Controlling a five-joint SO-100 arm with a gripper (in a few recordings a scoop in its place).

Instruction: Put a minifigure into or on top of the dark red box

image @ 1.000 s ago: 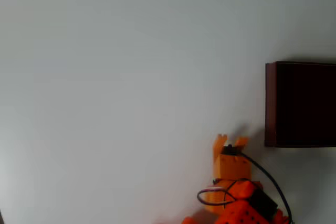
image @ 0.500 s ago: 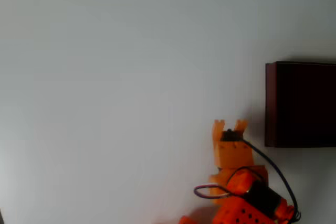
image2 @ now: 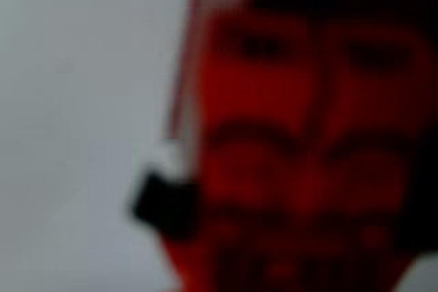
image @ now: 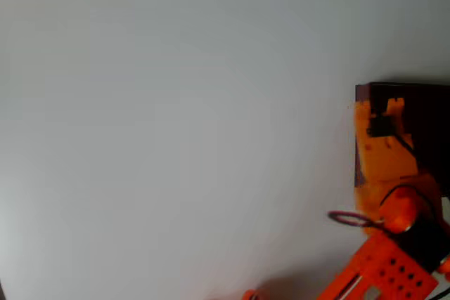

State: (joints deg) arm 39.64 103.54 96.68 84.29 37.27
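Orange arm reaches up from lower right in overhead view — gripper point(image: 378, 103) fingers pointing upward; jaw state unclear, wrist view blurred.

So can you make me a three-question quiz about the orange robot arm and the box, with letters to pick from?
1. Where is the gripper in the overhead view?
A. Over the box
B. At the picture's top left corner
C. In the middle of the table

2. What colour are the box's walls?
A. Bright blue
B. Dark red
C. Yellow

3. How does the wrist view look?
A. Sharp
B. Very blurry
C. All white

Answers: 1 A, the orange gripper lies across the box's left part. 2 B, the left wall shows dark red beside the white table. 3 B, it shows just soft red and dark blobs, so the gripper's hold cannot be judged.
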